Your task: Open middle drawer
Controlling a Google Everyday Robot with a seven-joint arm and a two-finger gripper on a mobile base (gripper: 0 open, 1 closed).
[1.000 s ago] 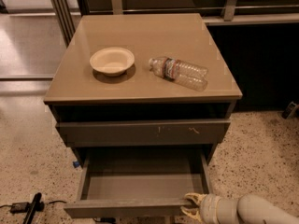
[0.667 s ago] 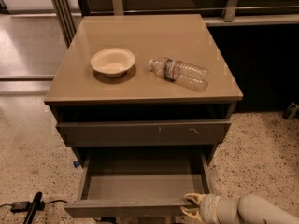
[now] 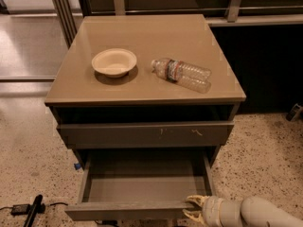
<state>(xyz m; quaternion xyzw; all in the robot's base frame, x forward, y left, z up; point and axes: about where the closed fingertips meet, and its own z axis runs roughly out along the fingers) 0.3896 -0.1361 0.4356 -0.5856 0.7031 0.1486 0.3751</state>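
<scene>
The middle drawer (image 3: 142, 189) is pulled out of the cabinet and shows a shallow grey-tan inside. Its plain dark front (image 3: 118, 211) faces me at the bottom of the camera view. My gripper (image 3: 191, 208) comes in from the lower right at the right end of that front. One pale finger lies over the front's top edge and the other lies below it, but the gripper is opening and letting go of the front. Above the open drawer sits a closed, larger drawer front (image 3: 142, 135) with pale scratch marks.
On the tan cabinet top (image 3: 156, 32) are a cream bowl (image 3: 114, 62) and a clear plastic bottle (image 3: 182, 74) lying on its side. A black cable and plug (image 3: 28, 210) lie on the speckled floor at lower left. A dark wall panel (image 3: 265, 65) stands at right.
</scene>
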